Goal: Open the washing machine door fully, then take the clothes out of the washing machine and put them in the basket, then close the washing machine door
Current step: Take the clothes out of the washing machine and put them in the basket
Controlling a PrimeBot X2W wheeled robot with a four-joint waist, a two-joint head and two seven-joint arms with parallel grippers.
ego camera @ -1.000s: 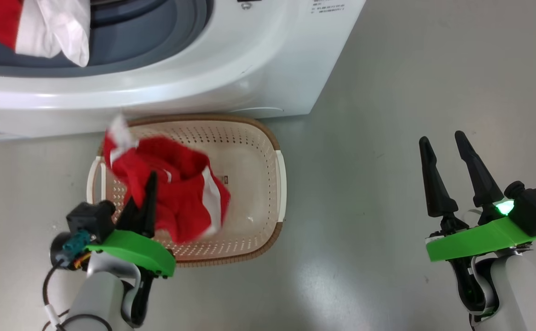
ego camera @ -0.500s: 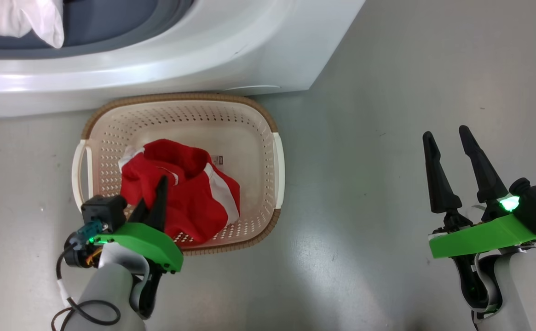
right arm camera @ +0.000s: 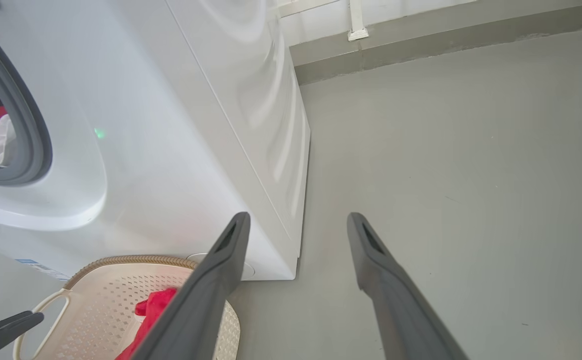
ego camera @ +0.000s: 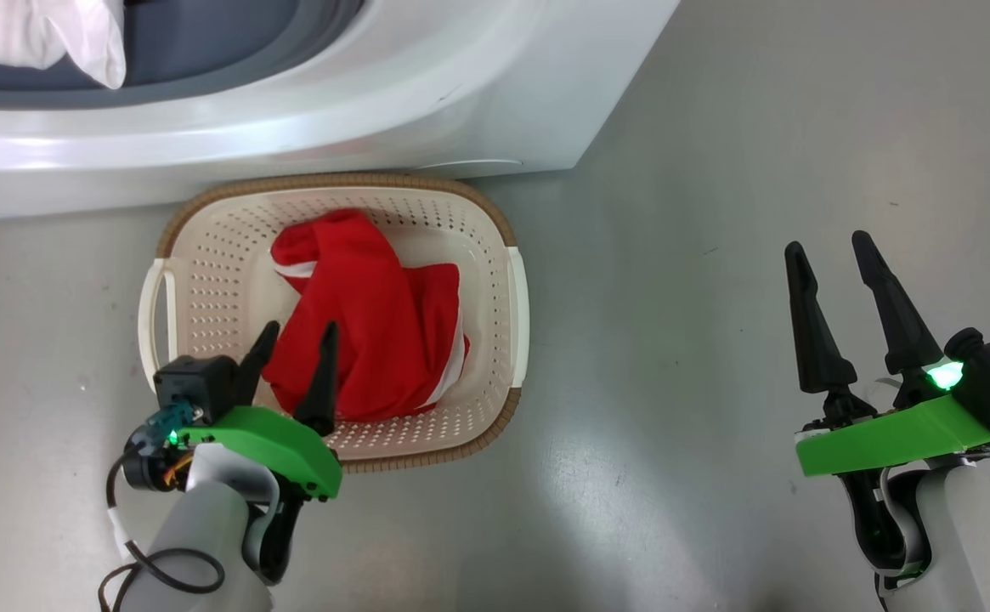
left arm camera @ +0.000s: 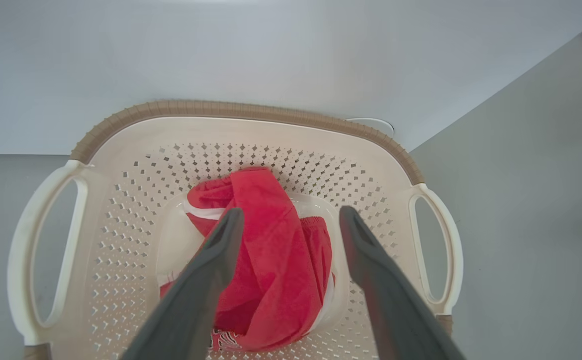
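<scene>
L hand (ego camera: 301, 327) open, fingers (left arm camera: 211, 270) spread wide, nothing clamped betw. them; hovering over near-left part of basket (ego camera: 495, 223), tips pointing down into it. In basket, approx. centre: red garment (ego camera: 376, 340), crumpled, white stripe showing at top-left fold & along R edge. In L wrist view, seen betw. & below the two fingers. Contact betw. fingers & cloth: can't tell.

Basket on grey floor (ego camera: 715, 340), far rim just beside front of washing machine (ego camera: 393, 102), white handles at L & R ends.

More clothes (ego camera: 44, 34) in machine opening, top-left of head view: white fabric w/ a bit of red, resting against grey rubber ring (ego camera: 231, 51). Same bundle at far left of R wrist view, behind the ring.

R hand (ego camera: 826, 243) open as well, empty, well apart from basket, over bare floor on robot's R side, fingers pointing away from robot. Green light (ego camera: 943, 374) glowing at R wrist. Machine's white side panel & grey wall base (right arm camera: 420, 45) in R wrist view.
</scene>
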